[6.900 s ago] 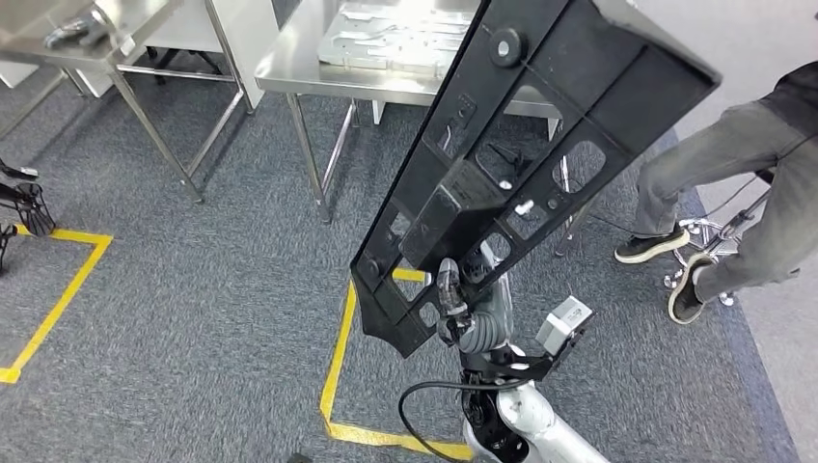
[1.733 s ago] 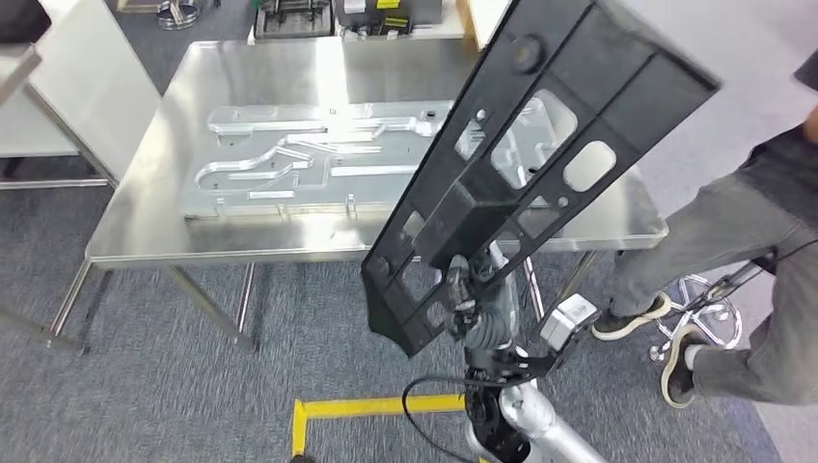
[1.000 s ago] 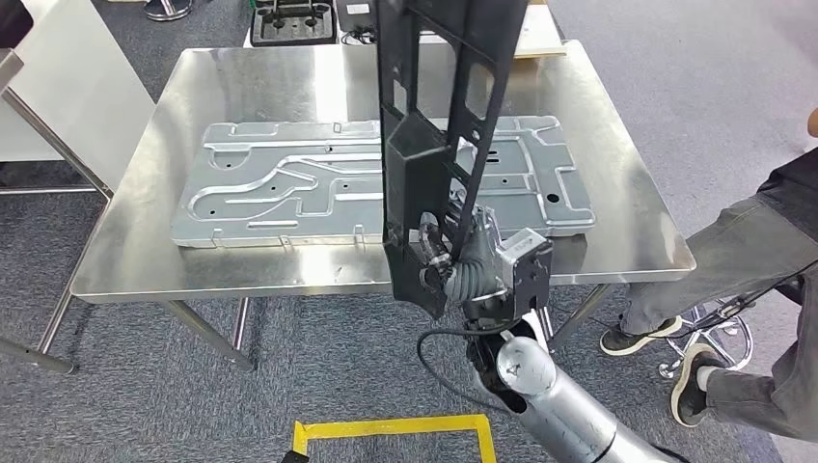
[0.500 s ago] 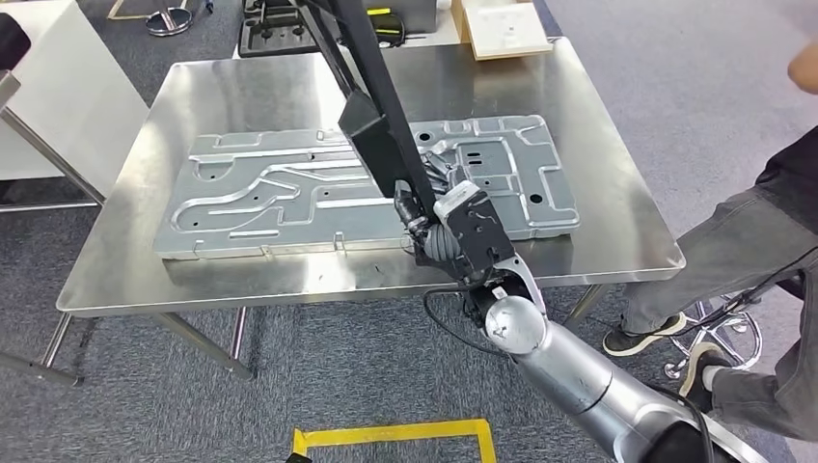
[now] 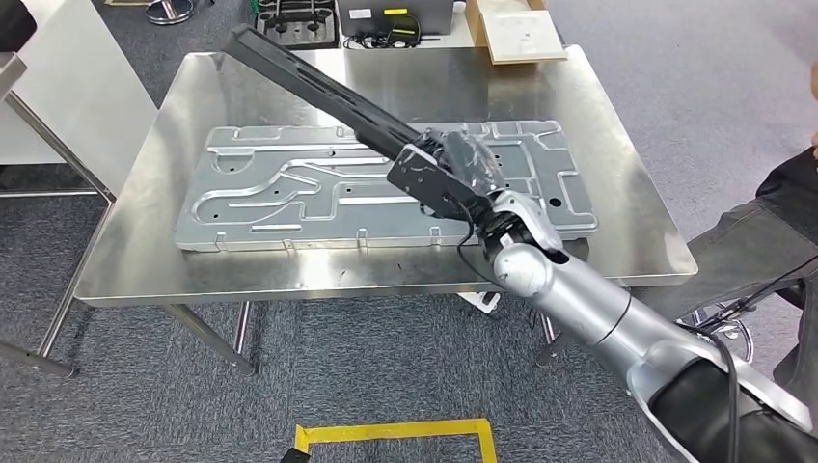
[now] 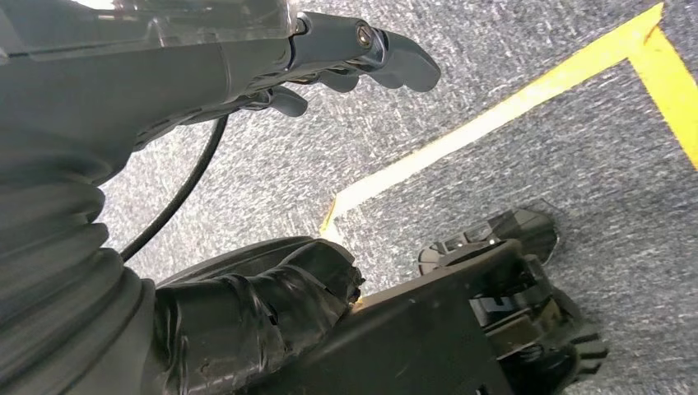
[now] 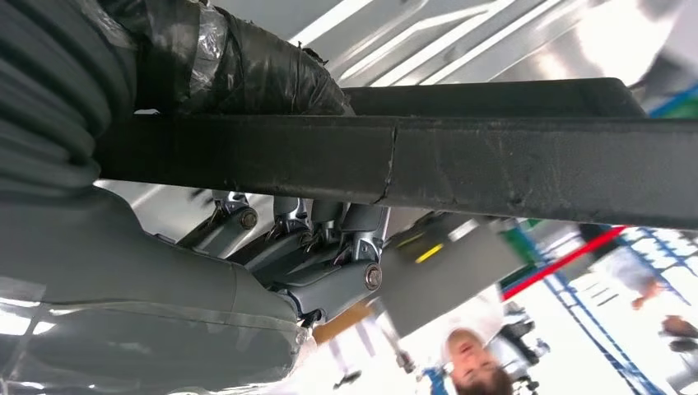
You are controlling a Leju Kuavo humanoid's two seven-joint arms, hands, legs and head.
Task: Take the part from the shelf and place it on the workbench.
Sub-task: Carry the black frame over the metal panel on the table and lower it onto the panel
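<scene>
The part (image 5: 318,87) is a long black plastic frame, seen edge-on and slanting low over the workbench (image 5: 627,203). My right hand (image 5: 451,176) grips its near end above the large embossed metal plate (image 5: 280,188) lying on the bench. The far end of the part points toward the bench's back left corner. In the right wrist view the black bar (image 7: 494,173) runs across my hand, with fingers (image 7: 317,239) curled on one side and the taped thumb (image 7: 247,74) on the other. My left hand (image 6: 354,53) hangs over the carpet, holding nothing.
A person (image 5: 762,241) sits at the right, close to the bench's corner. A cardboard box (image 5: 511,29) and black equipment (image 5: 294,19) lie beyond the far edge. A white table (image 5: 58,87) stands at the left. Yellow tape (image 5: 395,429) marks the floor.
The part has swung down from nearly upright to a low slant over the metal plate. My right arm has reached further forward over the bench.
</scene>
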